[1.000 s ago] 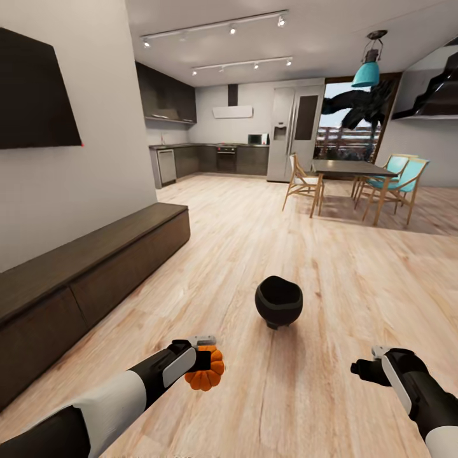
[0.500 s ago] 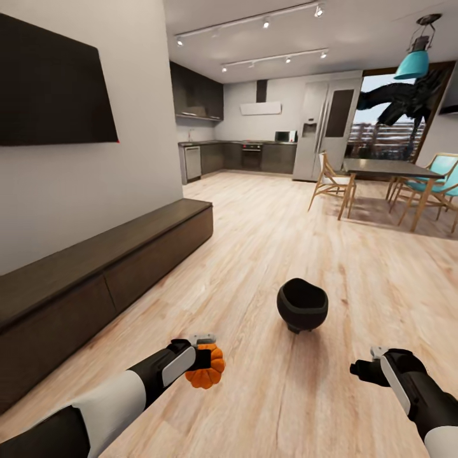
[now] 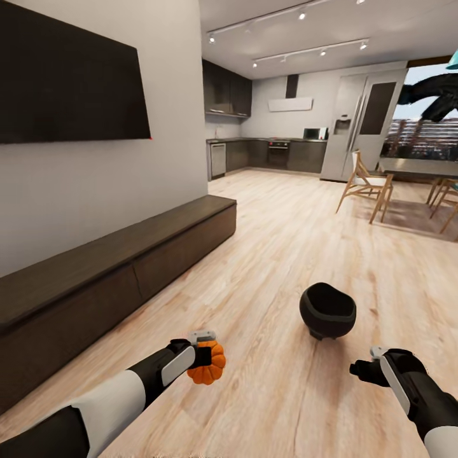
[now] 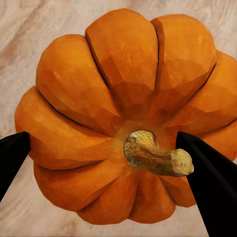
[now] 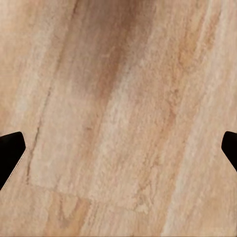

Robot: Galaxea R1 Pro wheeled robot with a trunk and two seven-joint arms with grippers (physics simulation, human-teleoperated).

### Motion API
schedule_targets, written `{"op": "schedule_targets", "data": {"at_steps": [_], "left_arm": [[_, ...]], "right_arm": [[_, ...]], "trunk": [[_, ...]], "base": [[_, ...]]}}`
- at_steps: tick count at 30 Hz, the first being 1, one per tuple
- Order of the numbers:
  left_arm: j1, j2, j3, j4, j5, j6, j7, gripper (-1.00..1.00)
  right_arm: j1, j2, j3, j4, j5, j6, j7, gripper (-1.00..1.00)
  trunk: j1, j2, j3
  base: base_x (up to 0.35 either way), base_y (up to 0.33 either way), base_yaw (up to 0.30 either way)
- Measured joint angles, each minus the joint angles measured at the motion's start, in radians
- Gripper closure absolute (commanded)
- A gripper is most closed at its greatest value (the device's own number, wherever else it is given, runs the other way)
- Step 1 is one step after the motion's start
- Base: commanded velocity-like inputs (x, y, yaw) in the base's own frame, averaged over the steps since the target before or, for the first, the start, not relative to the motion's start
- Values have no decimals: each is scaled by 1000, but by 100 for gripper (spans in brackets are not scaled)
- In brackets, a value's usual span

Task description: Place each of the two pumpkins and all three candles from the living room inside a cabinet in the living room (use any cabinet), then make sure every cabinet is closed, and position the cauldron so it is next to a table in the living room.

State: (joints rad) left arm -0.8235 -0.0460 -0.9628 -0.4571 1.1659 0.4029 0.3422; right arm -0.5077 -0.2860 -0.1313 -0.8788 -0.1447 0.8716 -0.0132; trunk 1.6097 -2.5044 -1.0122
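Left pincer [image 3: 205,361] grips a pumpkin [image 3: 207,368] above the floor; right pincer [image 3: 361,371] spread wide, empty. The view has swung left, bringing the closed cabinet [image 3: 114,267] nearer the centre, with the cauldron [image 3: 327,310] now ahead-right. Picking up the cauldron likely comes next.

**Bright, even render; soft shadows, wide-angle stretch at edges**

Head view: bright, flat light w/ ceiling track spots [image 3: 299,14] lit, plus daylight from window [image 3: 423,130] at far right. Floor [image 3: 267,254] evenly lit, no hard glare. Cauldron [image 3: 327,310] throws only a small soft shadow beneath it. Walls & arms stretch toward frame edges. Far kitchen slightly soft. Left wrist view: pumpkin [image 4: 123,113] sharp, faceted, evenly lit; floor behind it blurry. Right wrist view: wood grain smeared, low detail
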Motion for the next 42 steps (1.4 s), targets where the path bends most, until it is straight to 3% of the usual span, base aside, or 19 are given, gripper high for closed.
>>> {"op": "schedule_targets", "data": {"at_steps": [42], "left_arm": [[0, -2, -1, 1, -1, -4, 0, 100]], "right_arm": [[0, -3, -1, -2, 0, 0, 1, -100]], "trunk": [[0, 0, -32]], "base": [[0, 0, 243]]}}
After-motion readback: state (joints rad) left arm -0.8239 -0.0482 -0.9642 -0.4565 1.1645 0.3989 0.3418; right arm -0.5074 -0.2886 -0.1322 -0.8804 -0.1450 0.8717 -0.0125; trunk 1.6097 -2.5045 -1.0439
